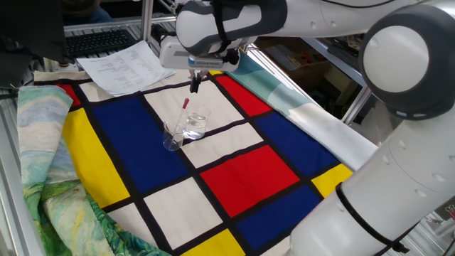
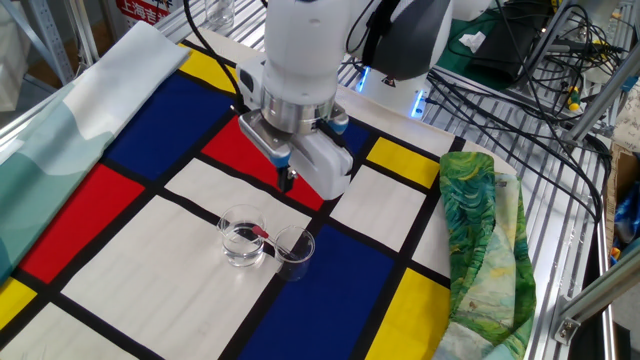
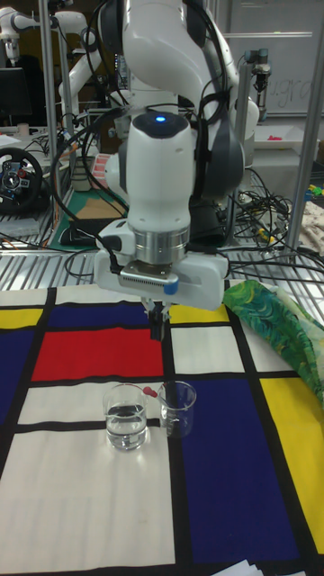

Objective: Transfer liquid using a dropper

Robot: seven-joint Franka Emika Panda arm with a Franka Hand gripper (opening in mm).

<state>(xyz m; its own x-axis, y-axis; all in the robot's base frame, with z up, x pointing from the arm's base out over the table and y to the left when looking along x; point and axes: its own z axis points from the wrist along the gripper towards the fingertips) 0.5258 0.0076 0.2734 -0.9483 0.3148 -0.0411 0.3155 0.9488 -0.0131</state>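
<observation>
The hand (image 3: 156, 326), fingers pressed together and empty, is being held above the light, fragile dropper (image 3: 153, 392), best pinched gently below its red bulb.

Open air separates the pincer (image 3: 157, 326) from the dropper (image 3: 150, 391) standing below it. Two glass beakers (image 3: 126, 416) stand close together at the middle of the table (image 3: 81, 504), the dropper's red bulb rising between them. Folded green cloth (image 3: 279, 328) lies well apart at the right edge.

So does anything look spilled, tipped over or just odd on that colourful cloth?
Nothing looks spilled. Both beakers stand upright, slightly apart, and the dropper leans inside the smaller beaker, red bulb up. The pincer hovers above, holding nothing.
</observation>
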